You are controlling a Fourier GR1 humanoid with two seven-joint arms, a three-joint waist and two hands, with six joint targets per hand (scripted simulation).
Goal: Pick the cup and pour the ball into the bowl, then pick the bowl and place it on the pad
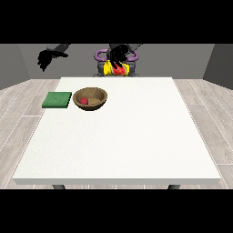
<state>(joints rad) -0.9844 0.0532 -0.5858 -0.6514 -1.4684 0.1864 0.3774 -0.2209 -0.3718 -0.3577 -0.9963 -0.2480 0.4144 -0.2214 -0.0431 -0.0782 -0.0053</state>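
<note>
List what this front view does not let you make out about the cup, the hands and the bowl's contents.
- Cup: the yellow and red shape at the robot's chest may be it; the dark robot hand in front covers it, so its form and the way it is held stay unclear.
- Robot hand at the view's left: too small and dark to read its fingers.
- Bowl: the ball shows; the near wall hides the bottom.

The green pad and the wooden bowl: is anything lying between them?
No. In the front view the green pad and wooden bowl sit side by side, with bare white table between.
</note>
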